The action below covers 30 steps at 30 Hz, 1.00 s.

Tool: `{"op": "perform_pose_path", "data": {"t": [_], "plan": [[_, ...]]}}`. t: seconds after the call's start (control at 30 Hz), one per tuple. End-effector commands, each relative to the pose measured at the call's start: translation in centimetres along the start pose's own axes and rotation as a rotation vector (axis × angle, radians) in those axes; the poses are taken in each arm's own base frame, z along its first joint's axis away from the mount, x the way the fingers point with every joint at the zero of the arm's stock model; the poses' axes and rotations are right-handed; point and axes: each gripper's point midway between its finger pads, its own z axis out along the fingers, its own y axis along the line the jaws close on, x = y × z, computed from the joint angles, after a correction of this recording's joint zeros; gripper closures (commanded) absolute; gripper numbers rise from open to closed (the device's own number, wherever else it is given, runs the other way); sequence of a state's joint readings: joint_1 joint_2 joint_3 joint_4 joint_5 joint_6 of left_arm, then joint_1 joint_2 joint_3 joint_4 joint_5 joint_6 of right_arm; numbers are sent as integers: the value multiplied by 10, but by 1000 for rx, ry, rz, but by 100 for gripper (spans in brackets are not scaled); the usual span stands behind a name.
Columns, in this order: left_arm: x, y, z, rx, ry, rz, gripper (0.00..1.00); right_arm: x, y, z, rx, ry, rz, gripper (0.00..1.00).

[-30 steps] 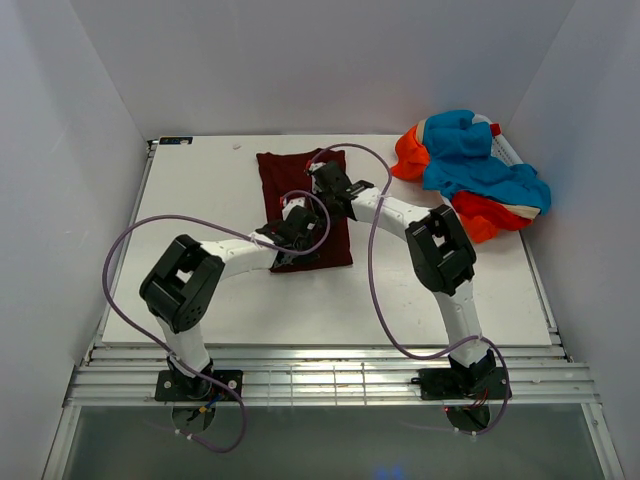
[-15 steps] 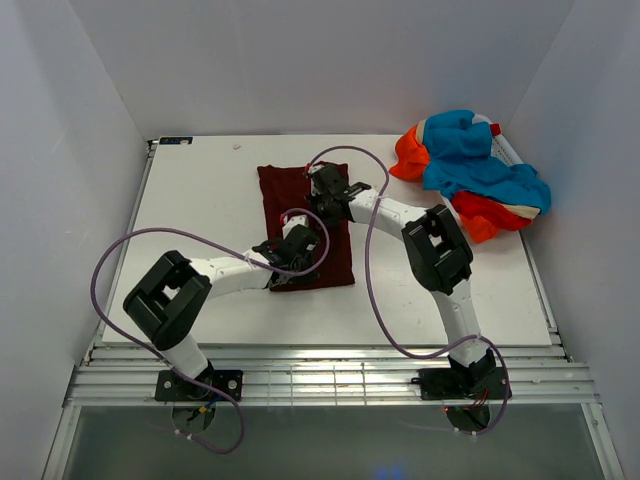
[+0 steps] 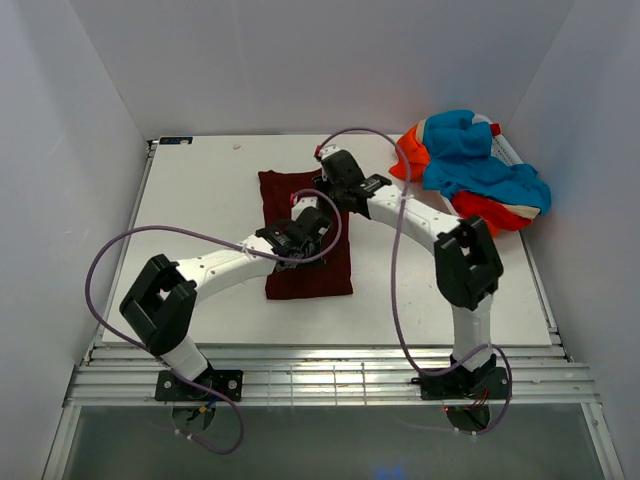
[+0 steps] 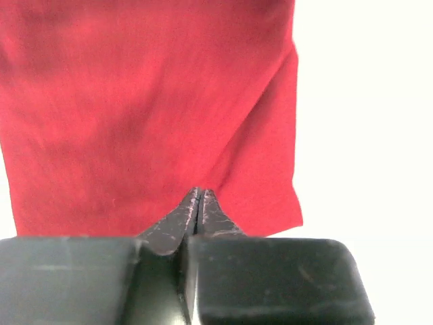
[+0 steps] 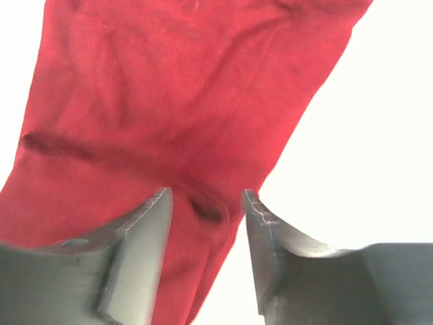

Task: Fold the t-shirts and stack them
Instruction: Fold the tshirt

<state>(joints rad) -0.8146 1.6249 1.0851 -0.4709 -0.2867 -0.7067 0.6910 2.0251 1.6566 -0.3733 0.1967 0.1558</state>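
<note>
A dark maroon t-shirt [image 3: 310,270] lies flat as a folded rectangle in the middle of the white table. My left gripper [image 3: 305,230] hovers over its middle, fingertips together with no cloth between them [image 4: 200,191]. In the left wrist view the t-shirt [image 4: 135,115] fills about the left two-thirds of the frame. My right gripper [image 3: 332,188] is above the shirt's far right part, jaws open [image 5: 206,196], and a small pucker of the maroon cloth [image 5: 135,101] lies below the gap. The orange-red [image 3: 408,158] and turquoise [image 3: 480,165] t-shirts lie bunched at the far right.
Bare white table [image 3: 200,200] lies left of the maroon shirt and along the near side. White walls close in the table on three sides. Purple cables [image 3: 395,290] loop from both arms over the table.
The maroon shirt has slid toward the near edge. My right gripper has opened, let the cloth go and risen. The left gripper has risen off the cloth.
</note>
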Motion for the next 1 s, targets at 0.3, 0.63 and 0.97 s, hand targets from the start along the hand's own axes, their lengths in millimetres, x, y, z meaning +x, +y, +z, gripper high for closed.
{"op": "perform_pose_path", "data": {"t": [0.3, 0.63, 0.97], "plan": [[65, 86, -46, -268, 157, -37, 48, 138, 17, -102, -55, 133, 81, 17], [98, 116, -42, -328, 174, -78, 47, 168, 33, -94, -80, 173, 122, 17], [68, 108, -52, -277, 52, -103, 47, 157, 41, -89, -87, 162, 145, 17]]}}
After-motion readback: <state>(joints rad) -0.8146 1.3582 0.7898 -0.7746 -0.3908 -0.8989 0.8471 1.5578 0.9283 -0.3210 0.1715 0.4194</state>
